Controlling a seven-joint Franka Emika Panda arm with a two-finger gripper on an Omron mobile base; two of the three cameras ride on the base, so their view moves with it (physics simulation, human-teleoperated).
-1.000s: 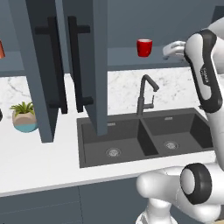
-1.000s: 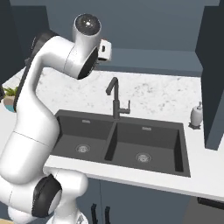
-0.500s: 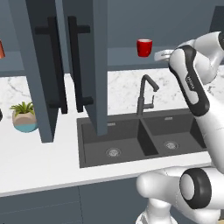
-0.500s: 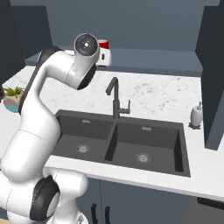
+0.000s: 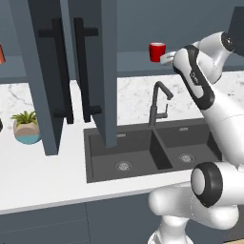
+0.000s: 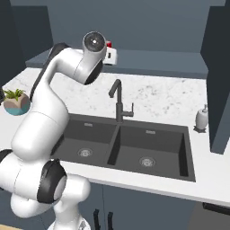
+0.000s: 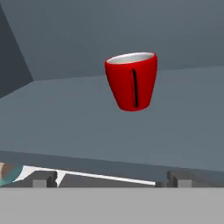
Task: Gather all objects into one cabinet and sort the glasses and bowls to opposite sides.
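Observation:
A glossy red cup (image 5: 157, 51) with a dark vertical mark (image 7: 134, 87) stands upright on the shelf (image 5: 133, 62) of the open slate-blue cabinet (image 5: 95, 71). My gripper (image 5: 165, 58) hovers just right of the cup at shelf height. In the hand view the gripper (image 7: 111, 179) is open, its fingertips (image 7: 43, 178) low at the shelf's front edge, and the cup (image 7: 132, 81) sits ahead, apart from them. In the right base view the cup (image 6: 108, 44) peeks out behind the hand. A coral-orange shape (image 5: 1, 53) is cut off at the left edge. The bowls are out of view.
Two open cabinet doors with long black bar handles (image 5: 61, 71) hang left of the shelf. Below lie a dark double sink (image 5: 143, 152) and a black faucet (image 5: 159, 102). A potted plant (image 5: 26, 127) stands at the left and a soap dispenser (image 6: 202, 117) at the right.
The arm has swung left along the shelf, bringing the hand from well right of the red cup to close beside it. The jaws stayed open.

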